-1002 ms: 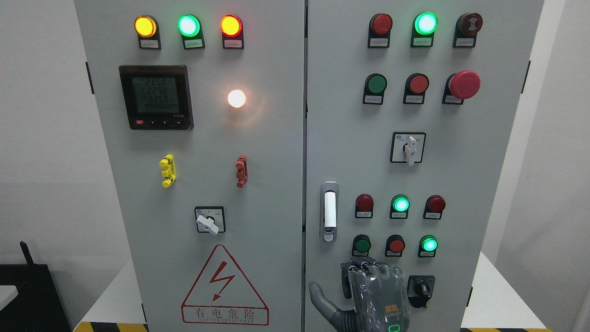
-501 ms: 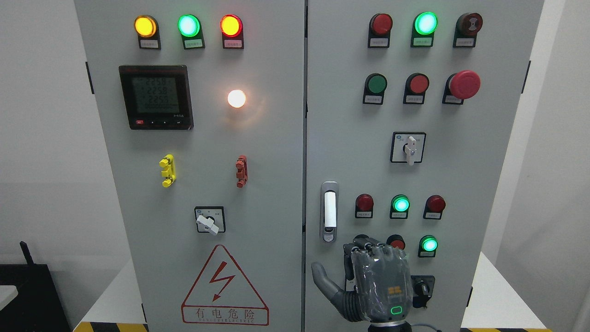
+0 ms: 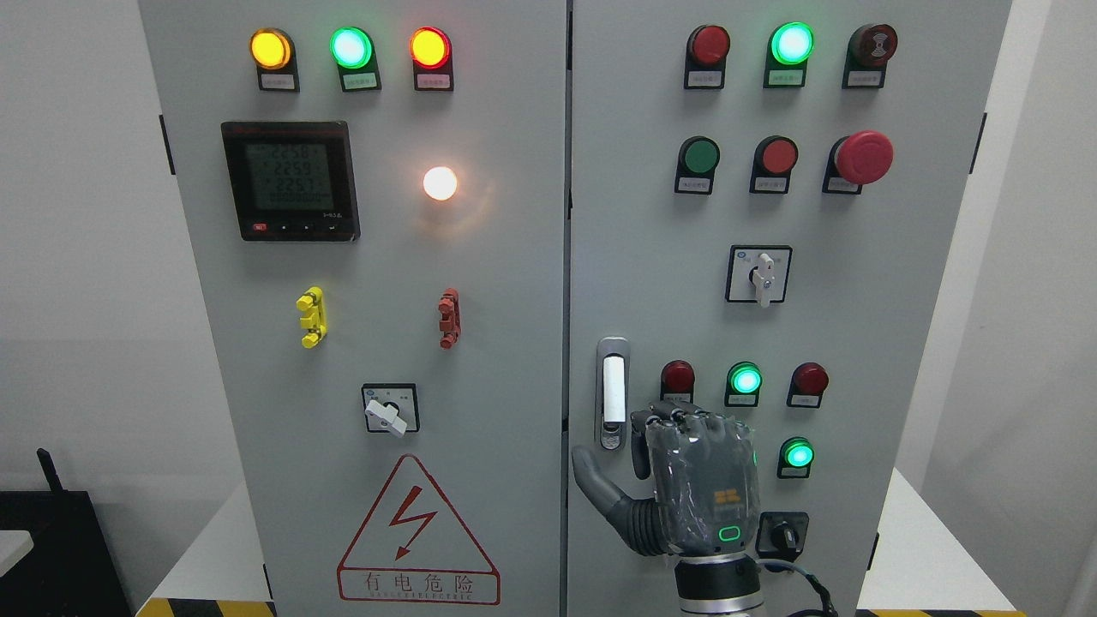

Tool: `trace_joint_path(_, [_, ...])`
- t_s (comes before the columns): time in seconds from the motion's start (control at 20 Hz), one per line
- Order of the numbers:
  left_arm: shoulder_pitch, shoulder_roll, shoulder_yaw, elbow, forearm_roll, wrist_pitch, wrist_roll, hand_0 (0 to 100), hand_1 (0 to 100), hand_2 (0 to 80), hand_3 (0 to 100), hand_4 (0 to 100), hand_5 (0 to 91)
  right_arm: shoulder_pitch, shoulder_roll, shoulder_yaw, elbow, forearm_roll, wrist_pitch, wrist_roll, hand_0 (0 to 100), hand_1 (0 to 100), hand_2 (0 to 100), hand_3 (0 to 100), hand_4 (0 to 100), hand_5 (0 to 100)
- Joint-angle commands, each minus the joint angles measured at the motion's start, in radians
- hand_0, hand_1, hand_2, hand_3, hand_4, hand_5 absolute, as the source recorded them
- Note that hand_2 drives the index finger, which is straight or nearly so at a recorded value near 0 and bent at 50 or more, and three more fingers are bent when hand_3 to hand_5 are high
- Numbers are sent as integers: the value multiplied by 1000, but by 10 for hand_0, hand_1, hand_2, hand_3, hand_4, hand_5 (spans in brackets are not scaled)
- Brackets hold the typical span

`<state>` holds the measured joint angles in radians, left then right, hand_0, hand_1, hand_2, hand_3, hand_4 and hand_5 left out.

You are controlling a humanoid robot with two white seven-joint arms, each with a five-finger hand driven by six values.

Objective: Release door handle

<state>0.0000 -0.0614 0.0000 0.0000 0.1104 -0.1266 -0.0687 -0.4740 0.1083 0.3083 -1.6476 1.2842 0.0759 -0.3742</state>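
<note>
Grey cabinet (image 3: 480, 283) fills view. Right hand (image 3: 686, 480) raised just below-right of door handle (image 3: 612, 392), not touching; fingers curled, thumb out, holding nothing. Clear panel left of thumb.

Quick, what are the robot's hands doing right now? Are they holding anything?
Right hand: fingers curled, thumb stuck out, holding nothing; it is below and right of the door handle, not touching it.
Left hand: not in view.
</note>
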Motion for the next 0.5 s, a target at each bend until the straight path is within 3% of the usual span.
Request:
trace_joint_path(0.0, [-31, 0, -11, -8, 0, 1, 0, 120, 389, 0, 0, 0, 0, -29, 19, -3, 18, 1, 2, 9, 195, 545, 1000, 1000, 1000, 996])
trace_joint_path(0.45, [-31, 0, -11, -8, 0, 1, 0, 120, 389, 0, 0, 0, 0, -41, 27, -5, 35, 1, 4, 11, 228, 597, 999, 1000, 1000, 996])
